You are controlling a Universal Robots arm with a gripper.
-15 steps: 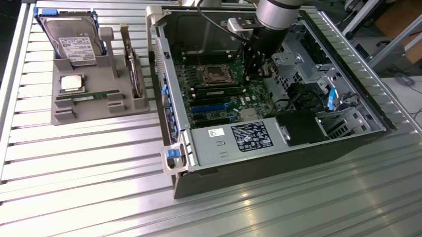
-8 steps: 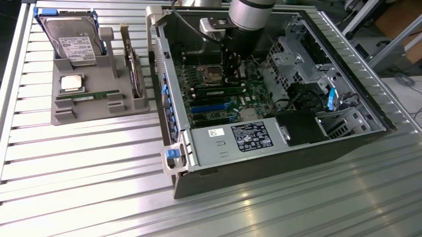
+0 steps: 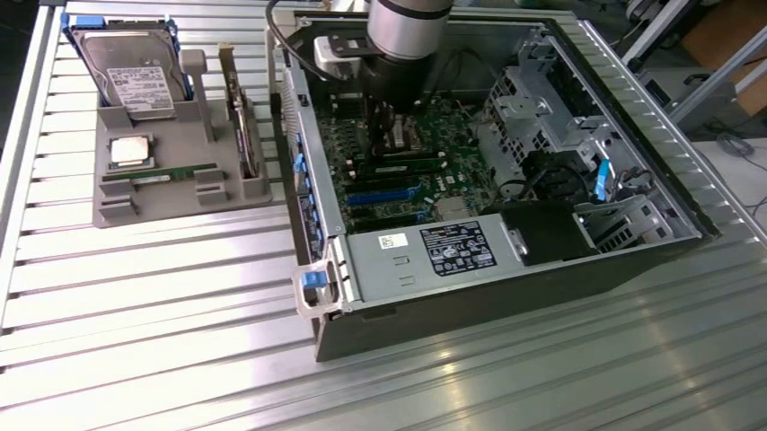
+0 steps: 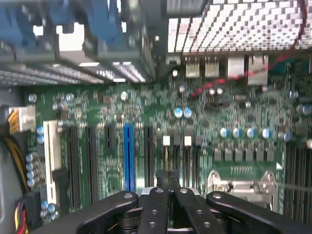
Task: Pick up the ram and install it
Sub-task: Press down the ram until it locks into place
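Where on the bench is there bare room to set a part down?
The slatted table is bare in front of the grey parts holder and along the near edge below the open computer case. It is crowded inside the case, where the arm hangs over the motherboard.

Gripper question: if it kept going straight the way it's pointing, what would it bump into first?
Probably the green motherboard inside the computer case. The gripper, jaws shut, points down at the board near its dark slots. Depth is hard to judge, so a slot edge might come first.
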